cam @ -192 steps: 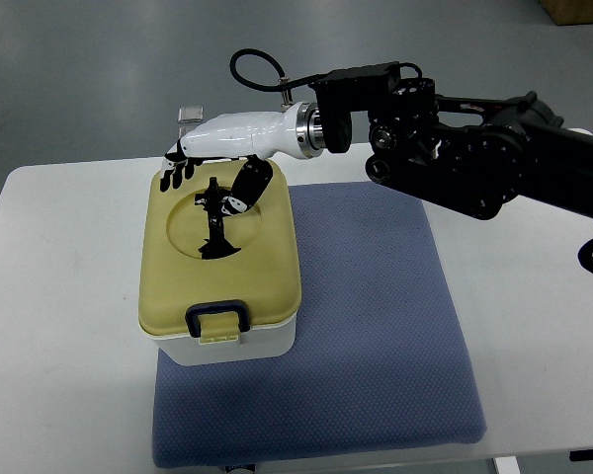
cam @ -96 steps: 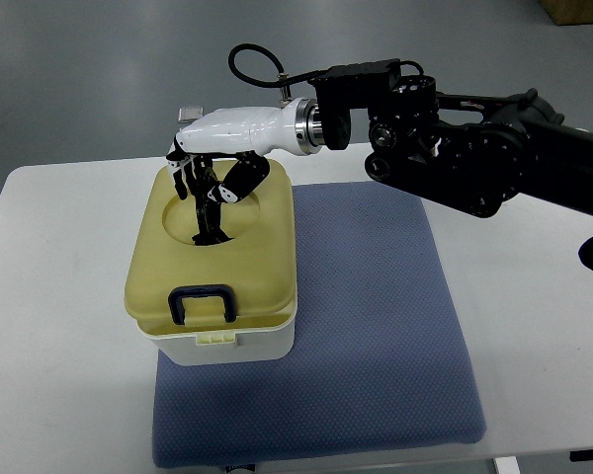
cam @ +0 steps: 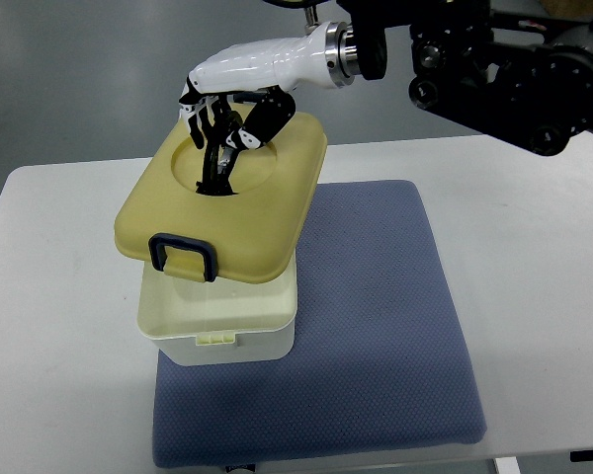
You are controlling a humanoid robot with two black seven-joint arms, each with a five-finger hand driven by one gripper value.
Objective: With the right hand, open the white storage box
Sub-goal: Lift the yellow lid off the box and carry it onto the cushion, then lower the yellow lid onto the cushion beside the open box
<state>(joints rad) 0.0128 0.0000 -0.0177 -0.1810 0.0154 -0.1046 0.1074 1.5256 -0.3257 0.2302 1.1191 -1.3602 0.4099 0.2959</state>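
- The white tabletop (cam: 59,296) fills the view, grey floor beyond its far edge.
- On it lies a blue mat (cam: 376,326), reaching from close to the far edge down to the near edge.
- The black right arm (cam: 494,59) comes in from the upper right corner, ending in a silver wrist ring and a white shell.
- The white storage box (cam: 222,321) stands on the mat's left part, its left side sticking out past the mat's edge; a small white catch tab shows at its front rim.
- The yellow lid (cam: 242,222) is clear of the box and tilted, far edge high, near edge low, hanging just above the box's open rim. A gap shows between lid and box at the front.
- The right hand (cam: 222,109) is over the round dish in the lid's top, fingers (cam: 203,118) curled down and closed on the black handle (cam: 215,173) that stands up from that dish. It carries the lid by it.
- A dark blue latch (cam: 183,257) sits at the lid's low front edge, hanging free of the box.
- The left arm is nowhere in the shot.
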